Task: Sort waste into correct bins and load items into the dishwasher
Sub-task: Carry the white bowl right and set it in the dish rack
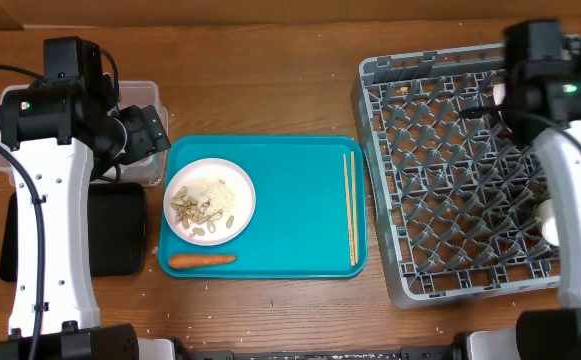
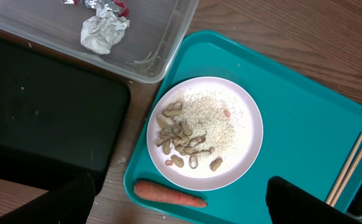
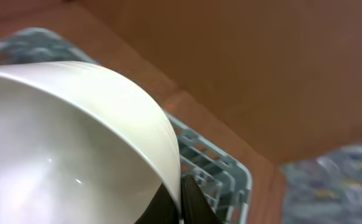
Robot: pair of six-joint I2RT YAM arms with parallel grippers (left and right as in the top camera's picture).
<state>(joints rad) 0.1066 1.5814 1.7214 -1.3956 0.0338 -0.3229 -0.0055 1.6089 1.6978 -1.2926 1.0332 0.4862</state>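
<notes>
1. My right claw point(image 3: 182, 202) is clenching the rim of a white bowl point(image 3: 62, 143) above the grey dish rack point(image 3: 212, 162).
2. My left claw point(image 2: 177, 183) is hanging released near the clear tub point(image 2: 162, 43), which is holding crumpled wrappers point(image 2: 104, 31).
3. The plate point(image 2: 252, 118) of food scraps point(image 2: 187, 140), the carrot point(image 2: 168, 194) and the chopsticks point(image 1: 350, 205) are lying on the teal tray point(image 2: 293, 99).

Brown wooden table point(image 1: 270, 90). Bears a clear tub point(image 1: 148, 100) at far left, a black tray point(image 1: 118, 230) just on its near side, a teal tray point(image 1: 300, 200) in the middle beside both, and a grey dish rack point(image 1: 440, 210) at right, slightly skewed, near the teal tray. Speckled with pale crumbs around the tub and trays.
</notes>
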